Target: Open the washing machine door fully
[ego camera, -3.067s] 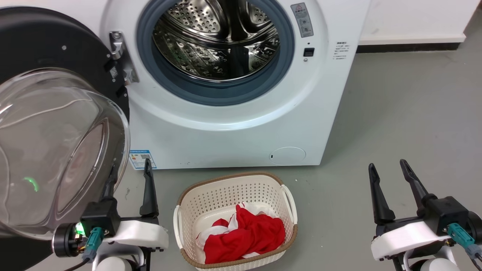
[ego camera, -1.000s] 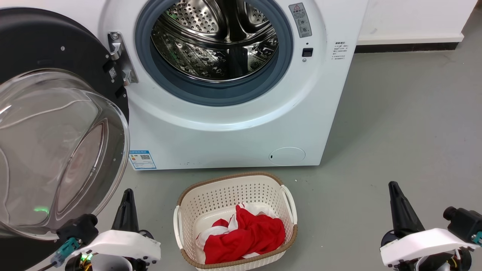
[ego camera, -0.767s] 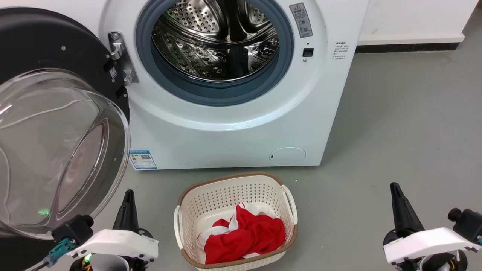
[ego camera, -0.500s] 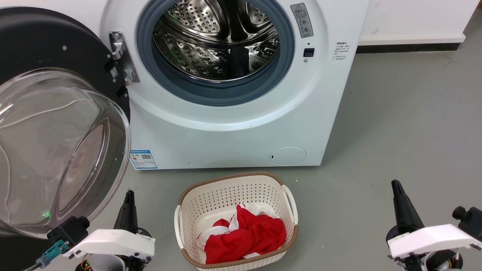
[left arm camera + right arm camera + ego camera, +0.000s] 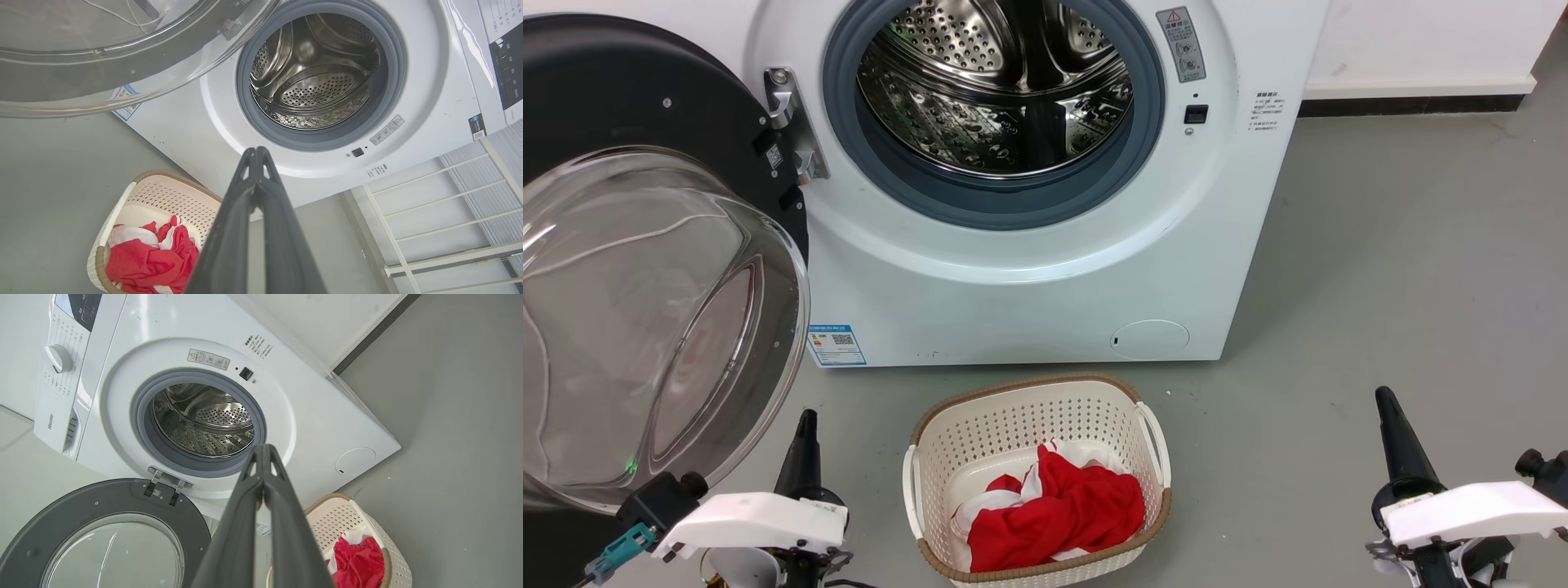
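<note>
The white washing machine [image 5: 1013, 294] stands ahead with its steel drum [image 5: 996, 90] exposed. Its black washing machine door [image 5: 621, 90] is swung wide to the left on its hinge [image 5: 788, 122], the clear glass bowl [image 5: 645, 327] bulging toward me. The door [image 5: 102, 535] also lies below the drum in the right wrist view. My left gripper [image 5: 805, 429] sits low at the lower left, shut, just right of the glass bowl and apart from it. At the lower right, my right gripper [image 5: 1388, 412] is shut and holds nothing. Both wrist views show the fingertips [image 5: 256, 153] [image 5: 264, 451] pressed together.
A cream laundry basket [image 5: 1152, 441] with red and white cloth [image 5: 1054, 514] stands on the grey floor between my arms, in front of the machine. A white wall with a dark skirting [image 5: 1405, 104] runs behind on the right. A white rack [image 5: 441, 220] appears in the left wrist view.
Since 3.1 s ago both grippers have gone from open to shut and dropped lower and back. Over the last second they have held nearly still. The door has not moved.
</note>
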Robot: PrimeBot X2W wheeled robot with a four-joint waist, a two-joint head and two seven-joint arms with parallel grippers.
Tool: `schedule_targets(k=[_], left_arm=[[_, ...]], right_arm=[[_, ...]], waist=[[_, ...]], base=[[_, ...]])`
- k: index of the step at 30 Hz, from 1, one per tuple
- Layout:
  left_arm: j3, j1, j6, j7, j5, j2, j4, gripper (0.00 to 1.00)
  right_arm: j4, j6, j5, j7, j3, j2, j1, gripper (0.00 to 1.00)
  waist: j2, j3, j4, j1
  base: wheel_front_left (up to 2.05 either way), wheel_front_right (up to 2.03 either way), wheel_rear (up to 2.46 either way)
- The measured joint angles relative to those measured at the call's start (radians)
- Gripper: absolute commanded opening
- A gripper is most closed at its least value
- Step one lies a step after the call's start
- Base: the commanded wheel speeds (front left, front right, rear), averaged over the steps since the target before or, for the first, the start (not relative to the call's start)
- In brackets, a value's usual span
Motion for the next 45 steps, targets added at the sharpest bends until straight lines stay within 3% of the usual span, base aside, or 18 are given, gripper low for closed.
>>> schedule_targets(k=[45], left_arm=[[0.045, -0.023, -0.062, 0.111, -0.455, -0.009, 0.015, 0.00]], right_arm=[[0.042, 0.000, 0.461, 0.090, -0.036, -0.001, -0.043, 0.00]], waist=[[0.0000, -0.001, 0.014, 0.0001]], base=[[0.00, 0.00, 0.00]])
